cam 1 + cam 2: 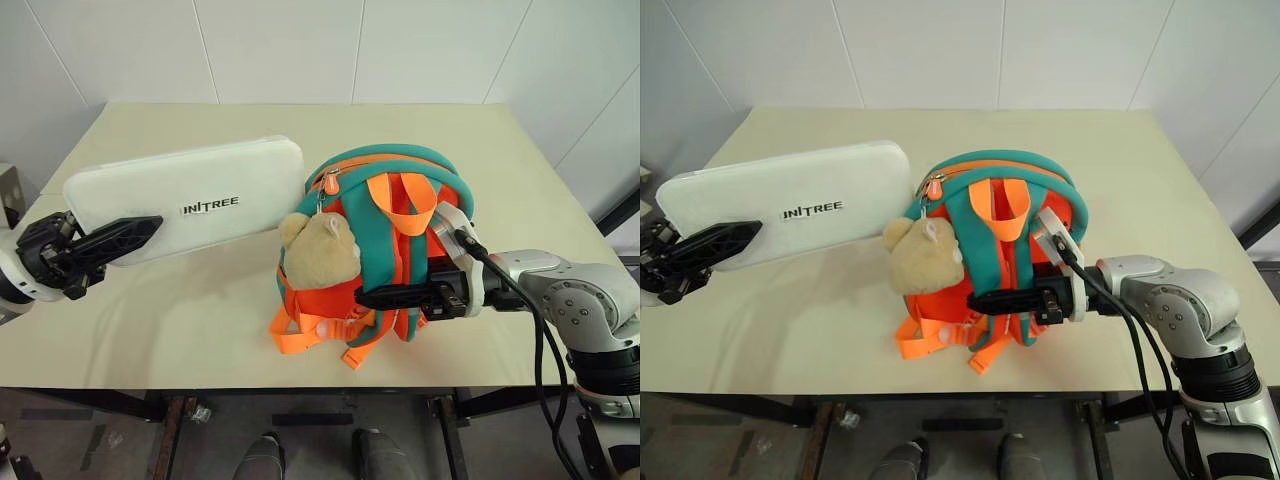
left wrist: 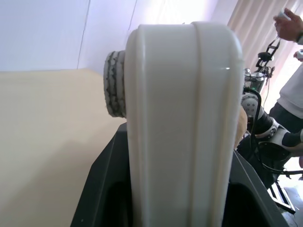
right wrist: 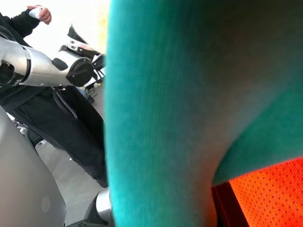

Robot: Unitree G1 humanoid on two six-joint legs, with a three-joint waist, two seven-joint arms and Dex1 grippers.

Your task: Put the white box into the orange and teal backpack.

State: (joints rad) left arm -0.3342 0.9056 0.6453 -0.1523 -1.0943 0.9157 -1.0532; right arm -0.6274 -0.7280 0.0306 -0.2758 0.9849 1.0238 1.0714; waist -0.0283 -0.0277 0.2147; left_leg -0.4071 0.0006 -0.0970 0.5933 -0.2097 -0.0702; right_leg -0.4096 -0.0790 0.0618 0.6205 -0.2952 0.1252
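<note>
Now I hold the box (image 1: 190, 207) clamped in my left gripper (image 1: 135, 232) above the table's (image 1: 520, 180) left edge, while my right gripper (image 1: 385, 297) pinches the backpack's (image 1: 385, 230) teal strap mid-table; next, I'd judge, the box goes into the backpack.

White box (image 1: 190, 205) w/ dark lettering, beside orange and teal backpack (image 1: 385, 245): orange body & webbing, teal edging/straps. Tan plush bear (image 1: 318, 250) on backpack's box side. Cream table (image 1: 180, 310) under backpack.
</note>
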